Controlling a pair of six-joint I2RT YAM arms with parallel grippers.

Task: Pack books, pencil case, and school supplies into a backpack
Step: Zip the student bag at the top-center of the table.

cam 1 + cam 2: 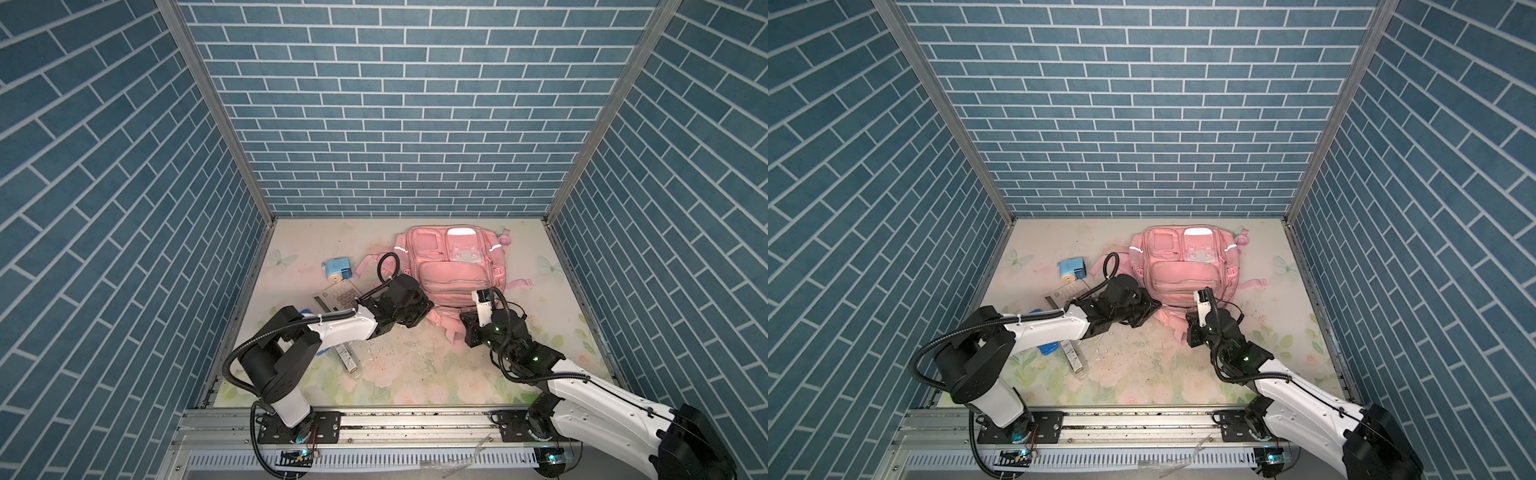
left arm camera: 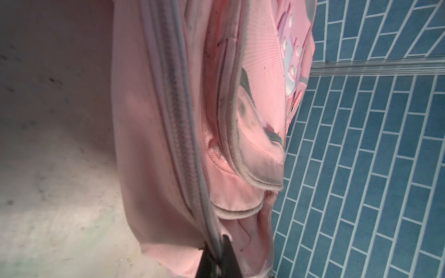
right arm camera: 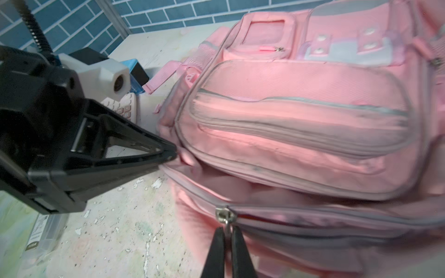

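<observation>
The pink backpack (image 1: 453, 266) is laid flat at the far middle of the table (image 1: 415, 374), pockets up. Its near-left edge is pinched along the zip seam by the clenched left claw (image 3: 172, 154). The zip pull (image 3: 225, 215) on its near edge is grasped by the right claw (image 3: 227, 237). The blue sharpener (image 1: 337, 268) and calculator (image 1: 338, 297) are seen lying to its left.

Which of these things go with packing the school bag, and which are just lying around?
For the job:
- pale pink fabric backpack
- light blue boxy pencil sharpener
- white calculator with grey keys
- clear labelled plastic box, probably

Just lying about:
- small white flakes
- crumpled clear plastic scrap
</observation>
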